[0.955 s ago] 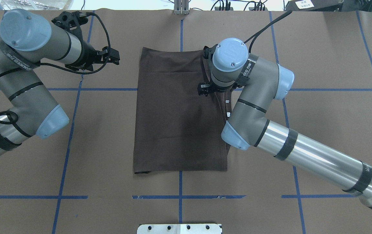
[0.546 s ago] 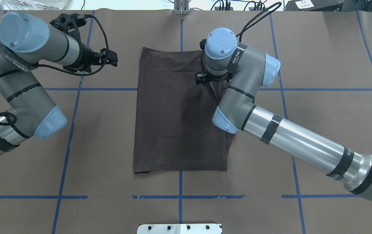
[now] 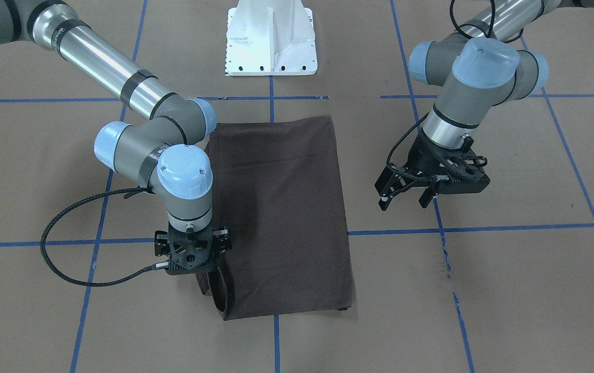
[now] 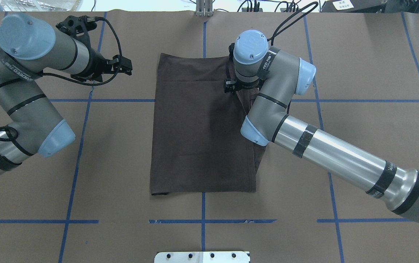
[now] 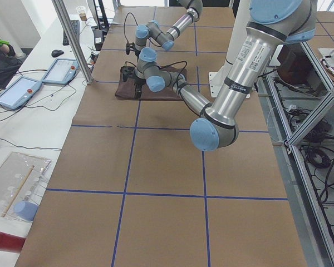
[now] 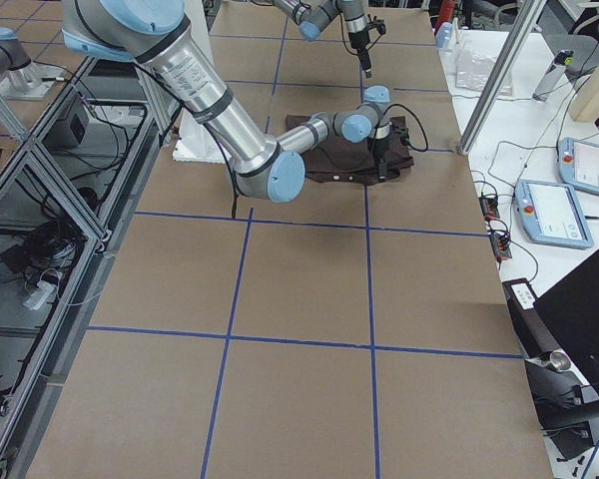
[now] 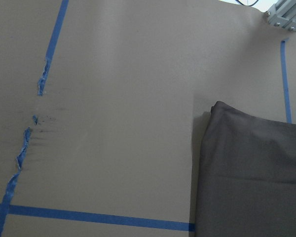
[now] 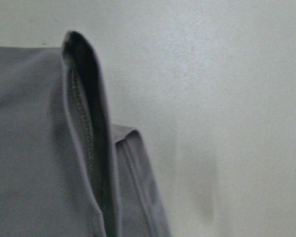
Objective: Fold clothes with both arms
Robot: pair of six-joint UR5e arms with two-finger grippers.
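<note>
Under the right arm [image 4: 326,153], fingers seem hidden at T-shirt [image 4: 198,128] edge.

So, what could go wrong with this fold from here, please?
The shirt edge stands up in a loose loop at the right gripper; a pull there may catch only one layer and undo the fold. The left gripper hangs open off the shirt, so nothing pins it and it could slide.

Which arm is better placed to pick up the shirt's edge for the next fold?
Right, probably. The right gripper sits over the T-shirt's raised edge at its far right corner, while the left gripper hangs open over the bare table, apart from the cloth.
</note>
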